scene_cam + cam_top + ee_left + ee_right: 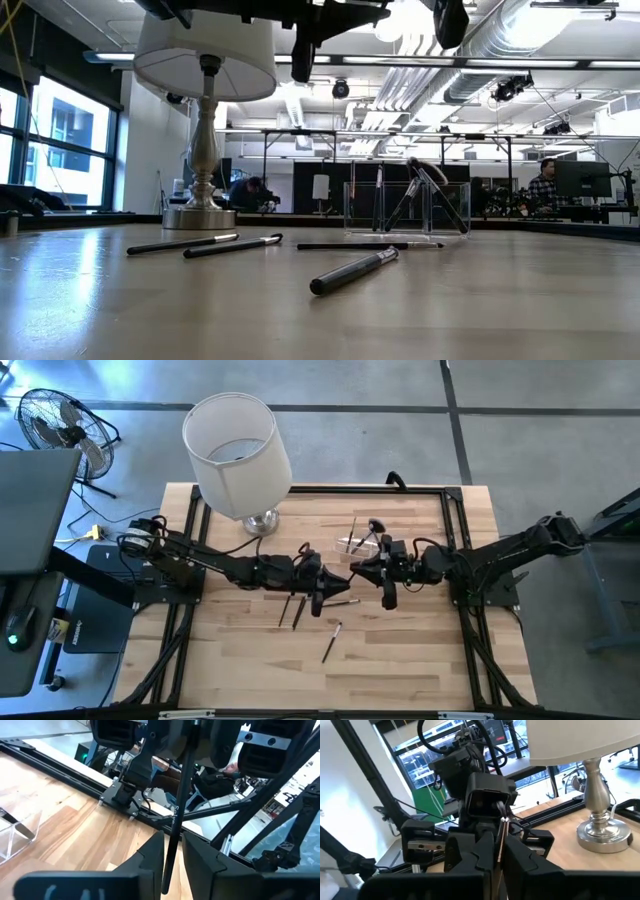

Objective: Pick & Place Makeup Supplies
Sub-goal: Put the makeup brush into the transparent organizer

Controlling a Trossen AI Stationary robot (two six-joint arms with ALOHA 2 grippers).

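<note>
My arms meet mid-frame above table. Right gripper (pixel 498 851) clamped on thin makeup pencil (pixel 502 832); left gripper (pixel 172 852) seemingly loosened around it.

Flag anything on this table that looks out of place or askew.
Four makeup pencils lie scattered flat on the wood, pointing different ways, while others stand leaning in the clear holder. One more pencil hangs in mid-air between the left gripper and right gripper. Nothing looks spilled or broken.
</note>
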